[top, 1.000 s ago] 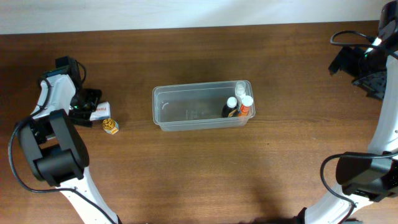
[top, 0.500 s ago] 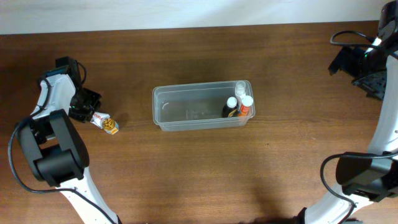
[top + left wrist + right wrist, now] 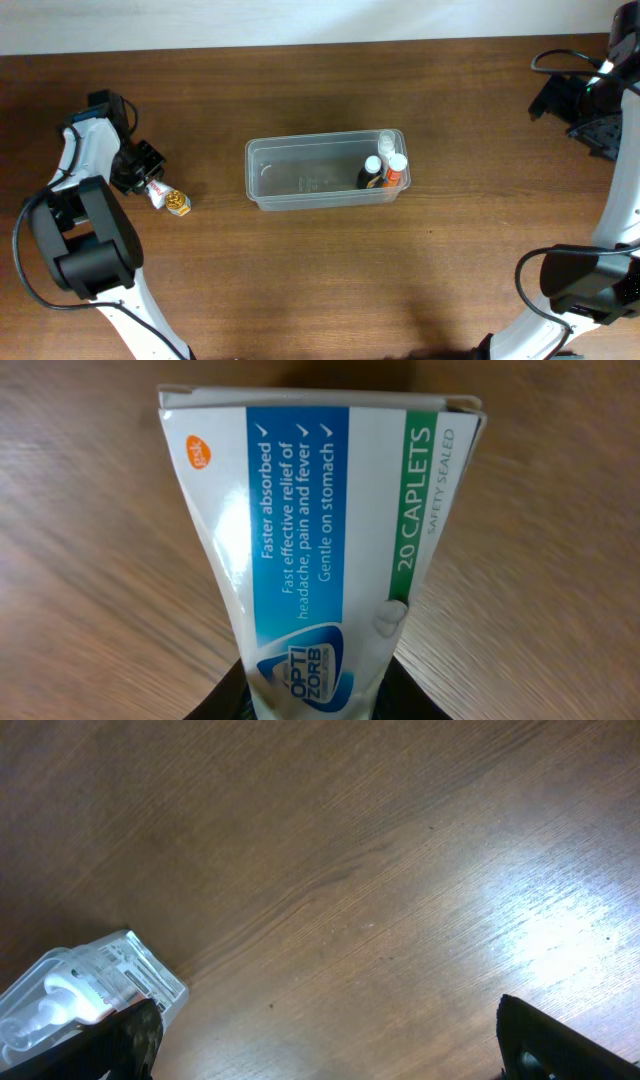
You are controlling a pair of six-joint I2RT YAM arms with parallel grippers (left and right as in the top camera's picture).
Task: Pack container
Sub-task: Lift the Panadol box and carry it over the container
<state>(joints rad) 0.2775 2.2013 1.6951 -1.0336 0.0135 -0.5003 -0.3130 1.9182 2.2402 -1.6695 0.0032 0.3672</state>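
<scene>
The container [image 3: 300,184], a clear plastic tub, sits mid-table with three small bottles [image 3: 385,168] standing at its right end. My left gripper [image 3: 145,177] is shut on a white, blue and green caplet box [image 3: 157,193] at the table's left. In the left wrist view the box [image 3: 320,510] fills the frame and its lower end is pinched in the left gripper [image 3: 320,698]. My right gripper [image 3: 597,135] hangs open at the far right with nothing in it. In the right wrist view the right gripper [image 3: 330,1055] is well apart from a corner of the container [image 3: 95,975].
A small yellow round item [image 3: 178,203] lies on the wood just right of the box. The arm bases stand at the table's near left [image 3: 85,255] and near right [image 3: 585,285].
My left gripper has shut on the caplet box, which has turned from lying crosswise to slanting toward the yellow item. The right arm has not moved.
</scene>
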